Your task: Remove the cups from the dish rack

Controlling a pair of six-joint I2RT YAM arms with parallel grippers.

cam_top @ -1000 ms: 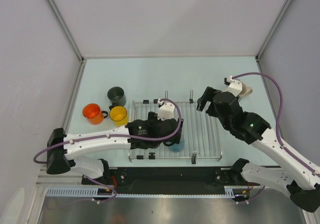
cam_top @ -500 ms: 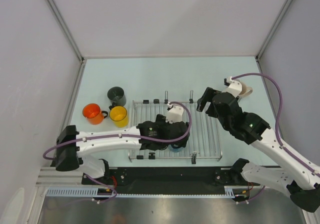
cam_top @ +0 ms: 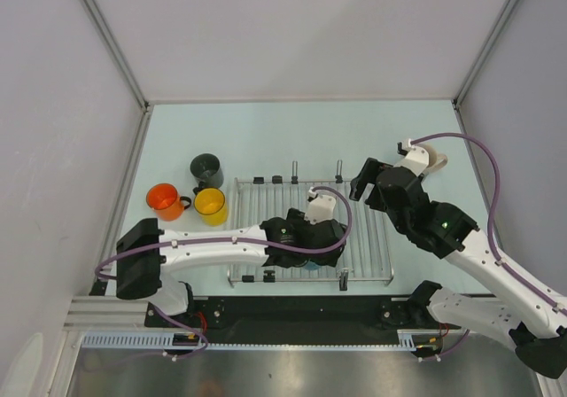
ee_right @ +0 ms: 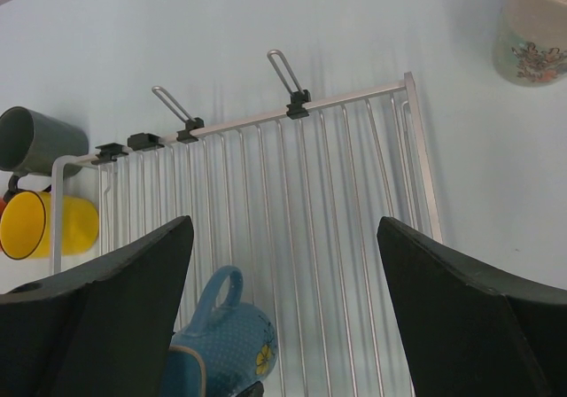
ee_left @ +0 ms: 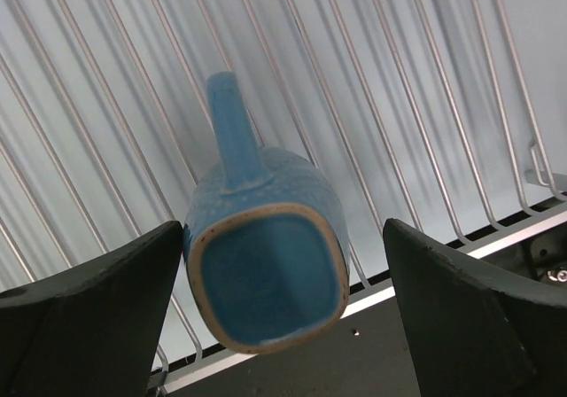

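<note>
- Step in hand: picking the blue cup off the dish rack. It looks like the only cup left on it.
- Blue cup lies on the rack bars by the rack's near edge, about midway along. Base faces the left wrist camera, handle points away from it. Upside down or tipped: cannot tell.
- Left gripper is spread wide with the cup between the fingers. One finger is just beside or touching the cup wall, the other is apart from it. No pinch yet.
- Right gripper is also spread and holds nothing. It hovers above the rack's far right corner, with only bare bars between its fingers.
- Off the rack, on the table: orange cup, yellow cup and dark grey-green cup, grouped just left of the rack.
- Cream-beige cup stands right of the rack, beyond the right arm and partly hidden.
- Progress, judged: four of five out, one to go.
- Next move calls for centring the left jaws on the cup body and closing across the walls, not the handle. Then lift clear of the bars and short posts and carry to the table, probably by the left group.
- Risk: the rounded wall may slip or twist under an off-centre squeeze, or the cup may catch on a bar.
</note>
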